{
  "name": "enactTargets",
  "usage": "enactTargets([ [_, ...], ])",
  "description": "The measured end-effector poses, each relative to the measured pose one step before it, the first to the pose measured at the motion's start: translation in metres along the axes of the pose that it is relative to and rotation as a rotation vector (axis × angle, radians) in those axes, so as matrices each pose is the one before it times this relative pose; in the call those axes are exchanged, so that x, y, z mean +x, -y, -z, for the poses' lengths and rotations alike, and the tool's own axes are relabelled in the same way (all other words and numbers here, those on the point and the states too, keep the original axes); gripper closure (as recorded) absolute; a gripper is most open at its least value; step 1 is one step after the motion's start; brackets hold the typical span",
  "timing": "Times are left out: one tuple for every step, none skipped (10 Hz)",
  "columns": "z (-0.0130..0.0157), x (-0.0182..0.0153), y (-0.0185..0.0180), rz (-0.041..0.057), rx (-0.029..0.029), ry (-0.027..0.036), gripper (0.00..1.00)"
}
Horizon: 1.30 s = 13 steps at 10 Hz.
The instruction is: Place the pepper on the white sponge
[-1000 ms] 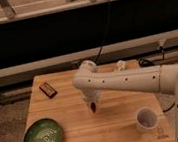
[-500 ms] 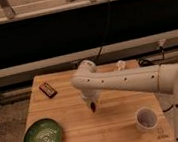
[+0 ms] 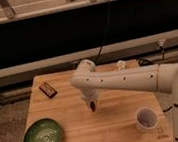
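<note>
The white arm [image 3: 129, 79] reaches from the right across the wooden bench [image 3: 78, 138]. Its gripper [image 3: 92, 105] points down near the bench centre, with a small dark red item, apparently the pepper [image 3: 93, 106], at its tip well above the surface. A green plate [image 3: 43, 139] sits at front left. A flat dark block [image 3: 48, 89] lies at rear left. A white cup [image 3: 146, 118] stands front right. A small pale object [image 3: 121, 65] sits at the rear edge.
</note>
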Motion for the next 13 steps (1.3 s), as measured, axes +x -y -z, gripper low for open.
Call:
enactTargets([
  [0.00058,0.0001,-0.00104,-0.00068,0.00063,-0.00003,0.99],
  [0.00033,0.00025,-0.00046,-0.0007,-0.00052,-0.00079,1.0],
  [-0.00013,0.00073,-0.00008,0.00069,0.00039,0.00046,1.0],
  [-0.00198,0.00629,0.00023,0.01004,0.00042,-0.00049,1.0],
  [0.00055,0.00629,0.00243,0.00687,0.00295,-0.00314,1.0],
  [0.00001,0.00691,0.00381,0.00539,0.00797,-0.00049,1.0],
  [0.00038,0.00684,0.00108,0.00047,0.00716,-0.00289,1.0],
  [0.00073,0.00571,0.00148,0.00127,0.00673,-0.00273,1.0],
  [0.00078,0.0032,0.00143,0.00188,0.00393,-0.00214,1.0],
  [0.00054,0.00516,0.00218,0.00257,0.00477,-0.00298,1.0],
  [-0.00009,0.0068,0.0021,-0.00031,0.00404,-0.00373,1.0],
  [-0.0006,0.00766,0.00041,-0.00566,0.00509,-0.00241,1.0],
  [-0.00083,0.00733,-0.00139,-0.00551,0.00143,-0.00262,1.0],
])
